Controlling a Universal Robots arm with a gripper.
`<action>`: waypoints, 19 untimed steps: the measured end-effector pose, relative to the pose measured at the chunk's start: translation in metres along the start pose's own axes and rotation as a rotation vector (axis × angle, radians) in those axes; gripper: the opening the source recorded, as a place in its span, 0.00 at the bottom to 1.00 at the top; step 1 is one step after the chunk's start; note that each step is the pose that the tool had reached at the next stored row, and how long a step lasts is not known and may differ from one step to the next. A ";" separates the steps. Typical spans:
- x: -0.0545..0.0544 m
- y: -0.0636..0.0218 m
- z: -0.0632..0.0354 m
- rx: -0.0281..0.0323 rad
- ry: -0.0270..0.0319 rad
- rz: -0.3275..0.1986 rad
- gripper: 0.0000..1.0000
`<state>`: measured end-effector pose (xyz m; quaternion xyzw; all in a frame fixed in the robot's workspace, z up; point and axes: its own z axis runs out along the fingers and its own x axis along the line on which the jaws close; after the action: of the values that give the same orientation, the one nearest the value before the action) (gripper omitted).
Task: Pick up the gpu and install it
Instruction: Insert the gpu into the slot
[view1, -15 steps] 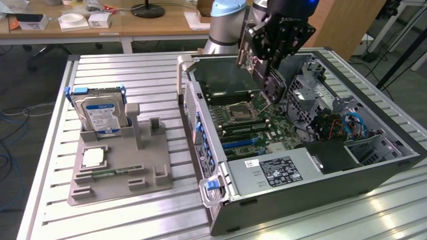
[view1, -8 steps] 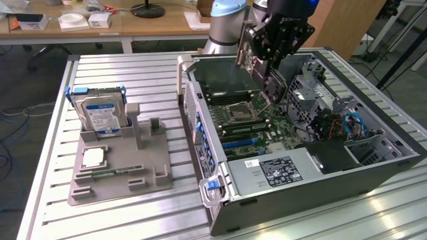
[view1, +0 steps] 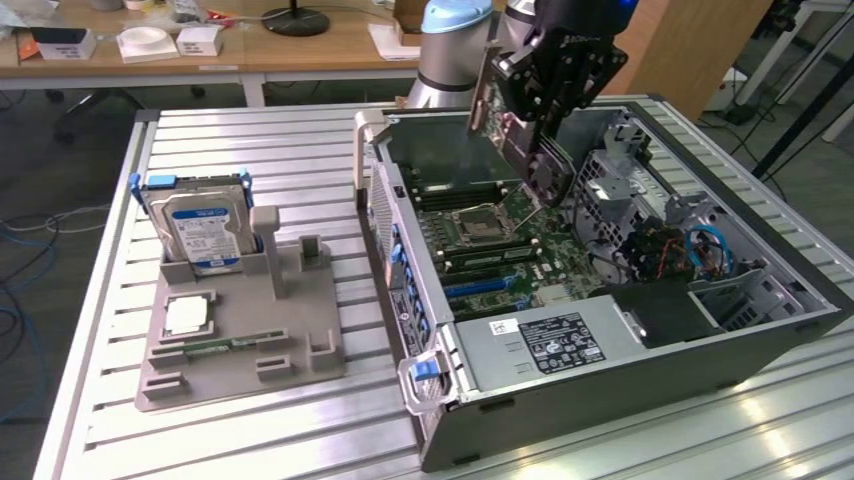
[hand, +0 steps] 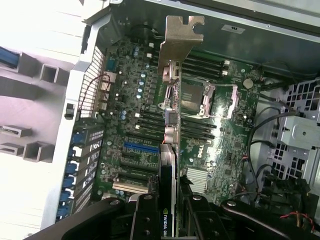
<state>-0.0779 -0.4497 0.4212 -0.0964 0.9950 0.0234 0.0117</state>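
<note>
gpu: the card (hand: 171, 110) hangs over the open computer case (view1: 747, 330), above the motherboard (hand: 145, 100) and clear of it; in the exterior view it (view1: 514, 120) is tilted over the case's far end
bracket: the silver bracket (hand: 183, 34) is at the card's end farthest from the gripper, over the board beside the cpu socket (hand: 192, 97)
grip: the gripper (hand: 170, 212) holds the card by the end opposite the bracket; the fingers (hand: 146, 217) are clamped on its two flat faces, so the card stands edge-on between them and reaches out well beyond their tips
slot: the blue expansion slot (hand: 141, 146) lies on the board to one side of the card; in the wrist view the card's edge runs across the slot's line, not along it
step in hand: carrying the held card to its slot, judged about midway through the task
doing it well: it likely needs the card's long edge brought parallel with the slot and the bracket turned to the case's rear wall, a slow level descent, and care that the long overhang does not swing into the socket or cables
surroundings: a hard drive (view1: 200, 230) stands in the grey fixture (view1: 240, 340) on the slatted table (view1: 267, 140), well apart from the case
</note>
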 end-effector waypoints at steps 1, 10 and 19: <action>0.000 0.0000 0.0000 -0.0001 0.0003 -0.006 0.26; 0.000 0.0000 0.0001 -0.0014 0.0024 -0.052 0.26; 0.000 0.0000 0.0002 -0.0027 0.0044 -0.098 0.26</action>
<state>-0.0779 -0.4497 0.4210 -0.1451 0.9891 0.0239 0.0106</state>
